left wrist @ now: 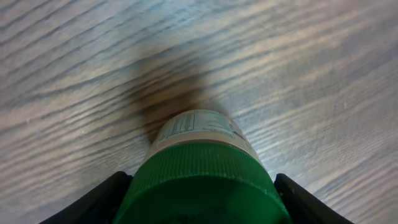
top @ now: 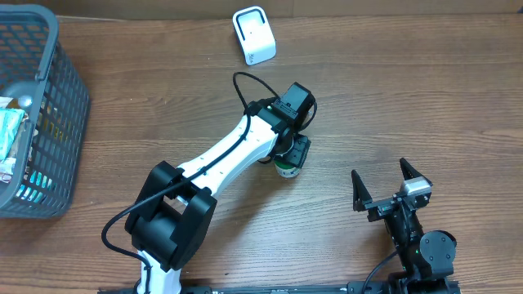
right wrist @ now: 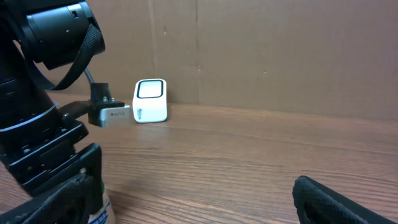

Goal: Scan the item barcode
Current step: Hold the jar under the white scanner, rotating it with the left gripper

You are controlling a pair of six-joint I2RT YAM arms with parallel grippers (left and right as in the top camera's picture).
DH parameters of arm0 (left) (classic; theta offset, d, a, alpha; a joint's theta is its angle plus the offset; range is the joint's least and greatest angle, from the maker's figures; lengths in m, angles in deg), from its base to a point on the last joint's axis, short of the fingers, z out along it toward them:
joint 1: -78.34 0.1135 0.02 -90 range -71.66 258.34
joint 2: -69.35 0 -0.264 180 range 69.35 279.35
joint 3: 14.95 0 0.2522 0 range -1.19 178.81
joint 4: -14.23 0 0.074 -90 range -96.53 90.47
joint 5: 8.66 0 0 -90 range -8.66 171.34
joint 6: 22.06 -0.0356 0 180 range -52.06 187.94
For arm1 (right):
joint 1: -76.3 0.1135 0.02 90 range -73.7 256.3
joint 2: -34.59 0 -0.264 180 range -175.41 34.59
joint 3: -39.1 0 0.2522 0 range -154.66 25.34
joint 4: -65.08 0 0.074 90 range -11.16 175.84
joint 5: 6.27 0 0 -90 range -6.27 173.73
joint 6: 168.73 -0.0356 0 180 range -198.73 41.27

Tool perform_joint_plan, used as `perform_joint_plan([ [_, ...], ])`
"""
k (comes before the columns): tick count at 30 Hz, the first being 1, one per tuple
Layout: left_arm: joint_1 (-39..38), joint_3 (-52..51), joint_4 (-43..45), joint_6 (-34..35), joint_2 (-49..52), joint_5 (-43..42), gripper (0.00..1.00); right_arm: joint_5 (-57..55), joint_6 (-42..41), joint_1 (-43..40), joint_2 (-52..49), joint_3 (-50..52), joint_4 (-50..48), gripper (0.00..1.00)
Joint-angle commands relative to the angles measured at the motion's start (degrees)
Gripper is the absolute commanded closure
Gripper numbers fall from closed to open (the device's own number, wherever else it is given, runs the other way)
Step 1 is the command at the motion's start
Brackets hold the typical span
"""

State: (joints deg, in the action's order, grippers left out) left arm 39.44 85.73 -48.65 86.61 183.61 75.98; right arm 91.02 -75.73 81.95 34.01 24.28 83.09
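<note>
The bottle (top: 286, 170) stands upright on the wooden table (top: 409, 98), a little below and right of the middle of the overhead view. It has a ribbed green cap and a white label with fine print that is too small to read; I cannot tell where its barcode is. The left gripper (top: 292, 155) comes down on it from above. In the left wrist view its two dark fingers (left wrist: 106, 199) sit against the cap on either side, so the jaws are clamped on the bottle at cap height. The bottle's shadow falls on the wood behind it.

From the bottle, the white left arm (top: 229, 151) runs back toward 8 o'clock to its black base near the bottom edge, with a black cable looping over it.

The scanner (top: 254, 35), a small white box with a dark-rimmed window on its face, stands at about 11 o'clock from the bottle, well apart from it, near the far edge of the table. In the right wrist view it sits in front of a brown cardboard wall (right wrist: 280, 50).

The right gripper (top: 379, 168) is at 3 o'clock from the bottle, apart from it, jaws wide apart with nothing between them.

A grey mesh basket (top: 69, 106) is at 9 o'clock, at the left edge of the table, with packaged goods (top: 10, 135) inside.
</note>
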Motion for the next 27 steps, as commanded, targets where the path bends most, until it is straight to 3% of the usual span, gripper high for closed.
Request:
perform_joint_plan([
  [1, -0.17, -0.5, 0.11, 12.59, -0.15, 0.46, 0.55, 0.33, -0.02, 0.07, 0.39, 0.61, -0.22, 0.0],
  [8, -0.55, -0.5, 0.15, 15.19, -0.15, 2.86, 0.5, 0.33, -0.02, 0.07, 0.39, 0.61, -0.22, 0.0],
  [27, -2.73, -0.5, 0.09, 16.31, -0.15, 13.0, 0.5, 0.33, -0.02, 0.07, 0.39, 0.61, -0.24, 0.0],
])
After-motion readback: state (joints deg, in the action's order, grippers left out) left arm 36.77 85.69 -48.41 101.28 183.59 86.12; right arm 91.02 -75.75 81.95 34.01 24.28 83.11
